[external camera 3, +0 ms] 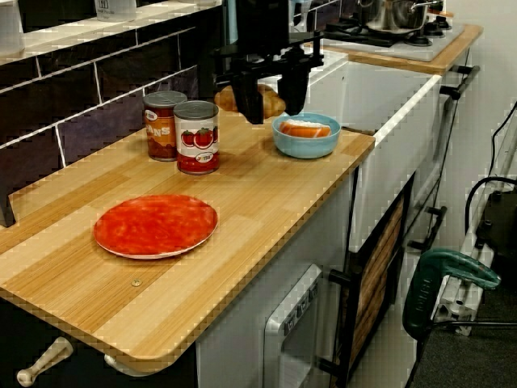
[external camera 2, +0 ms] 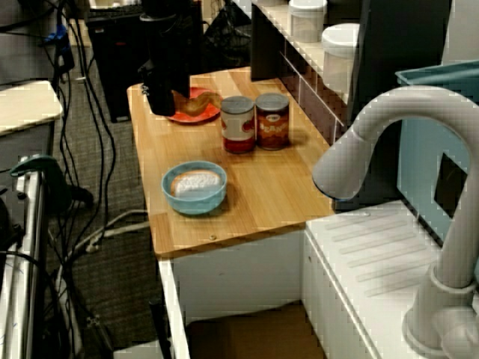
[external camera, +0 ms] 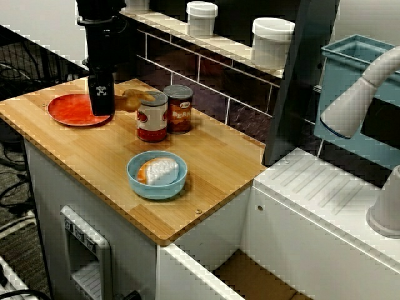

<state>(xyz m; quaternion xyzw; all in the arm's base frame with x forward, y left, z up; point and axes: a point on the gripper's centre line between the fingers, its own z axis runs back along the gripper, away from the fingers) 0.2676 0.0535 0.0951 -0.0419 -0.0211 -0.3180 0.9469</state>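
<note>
Over surface between red plate [external camera: 67,110] and blue bowl, end effector [external camera 3: 273,110] appears clamped on brown pastry [external camera: 134,100], lifted clear, not yet set down.

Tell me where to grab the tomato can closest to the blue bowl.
Grip the tomato can round its upright side wall, at mid-height, probably coming from the open front edge of the counter: the second can crowds its wall side, and the round body suits opposed fingers.
</note>
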